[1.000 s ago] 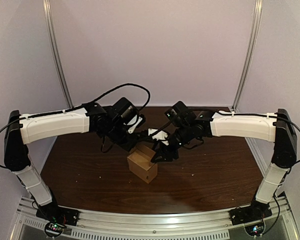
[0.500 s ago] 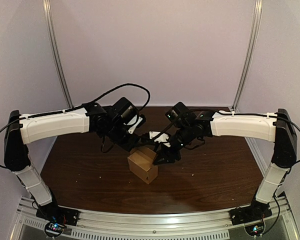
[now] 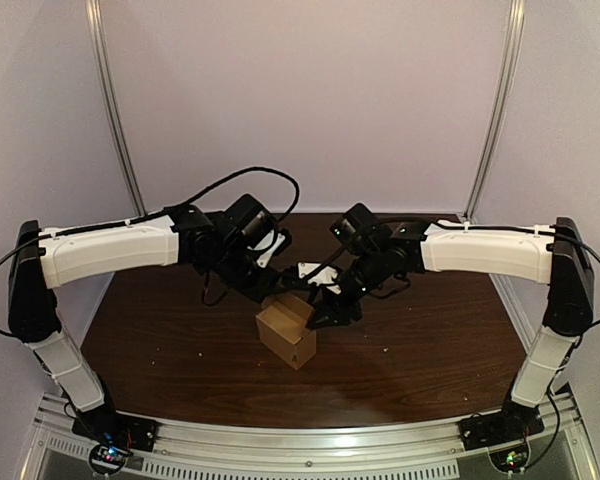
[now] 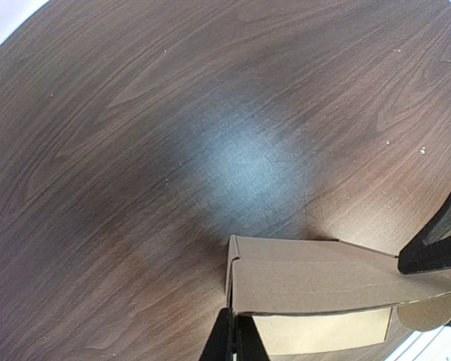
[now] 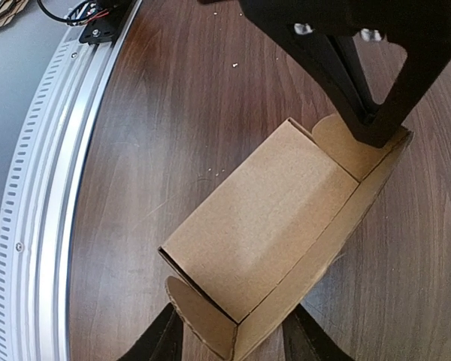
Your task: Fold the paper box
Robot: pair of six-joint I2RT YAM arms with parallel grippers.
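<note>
Left arm: the white-and-black left robot arm (image 3: 110,250) reaches from the left edge in towards the middle of the table. A black cable (image 3: 250,172) loops above its wrist.

Left gripper: the black two-finger left gripper (image 3: 276,291) is at the far upper end of the box. In its own wrist view (image 4: 231,335) the jaws are drawn almost together, with the thin edge of a cardboard wall pinched between them. The right wrist view shows the same fingers (image 5: 372,128) meeting on the far end of the box, beside a rounded flap.

Box: the brown cardboard box (image 3: 288,335) stands on the dark brown wooden table (image 3: 180,340) near its middle, between the two grippers. It is not closed. In the right wrist view (image 5: 255,218) a broad panel is exposed, a long wall rises along one edge, and a rounded flap sticks out at each end. The left wrist view (image 4: 316,282) shows a long side panel and a paler end face.

Right gripper: the black two-finger right gripper (image 3: 320,315) is at the right side of the box. In its own view (image 5: 237,342) the jaws are spread wide and straddle the near end of the box. I cannot tell whether the fingers touch the cardboard.

Right arm: the white-and-black right robot arm (image 3: 485,250) comes in from the right edge.

Near edge: a ribbed aluminium rail (image 3: 310,440) runs along the front of the table.
</note>
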